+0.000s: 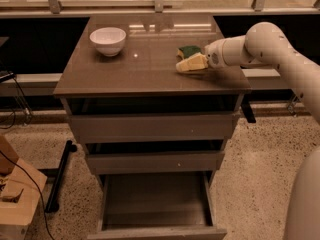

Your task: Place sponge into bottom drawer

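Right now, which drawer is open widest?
The bottom drawer: pulled far out, inside showing. The top drawer and middle drawer are barely out. The gripper is at the sponge on the cabinet top.

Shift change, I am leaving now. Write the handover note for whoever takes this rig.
Gripper: low over the right side of the cabinet top, right against the sponge; a firm grasp cannot be confirmed.
Sponge: at cabinet-top level on the gripper's far side, green face showing.
Bottom drawer: pulled open, sponge not in it.
Done: drawer open, gripper at the sponge.
Left: secure the sponge, carry it down in front of the cabinet, release it into the bottom drawer.
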